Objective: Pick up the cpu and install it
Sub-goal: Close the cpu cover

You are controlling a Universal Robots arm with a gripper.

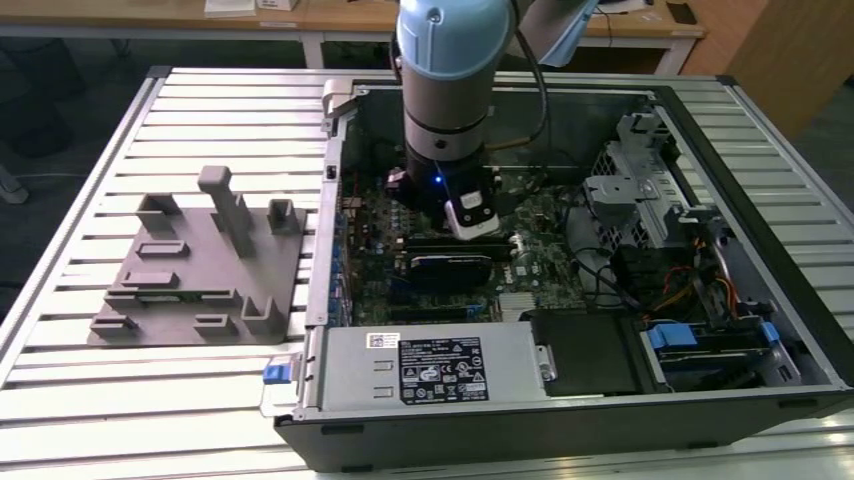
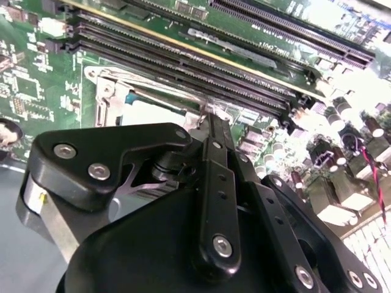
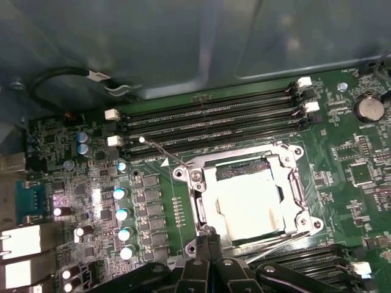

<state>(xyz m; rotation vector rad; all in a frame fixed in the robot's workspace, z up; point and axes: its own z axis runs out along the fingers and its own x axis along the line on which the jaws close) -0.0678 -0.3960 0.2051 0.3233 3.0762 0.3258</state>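
the cpu (image 3: 250, 204) is likely light, stiff and thin, with a slippery metal top and a delicate underside, so it is best held by two opposite edges and kept level. it is a small flat square with a silvery-white top. it lies inside the metal frame (image 3: 299, 189) of the socket on the green board, beside the long black memory slots (image 3: 208, 122). the gripper (image 3: 206, 237) hangs at the frame's corner, its fingers pressed together with nothing seen between them. the board lies in an open computer case (image 1: 561, 420).
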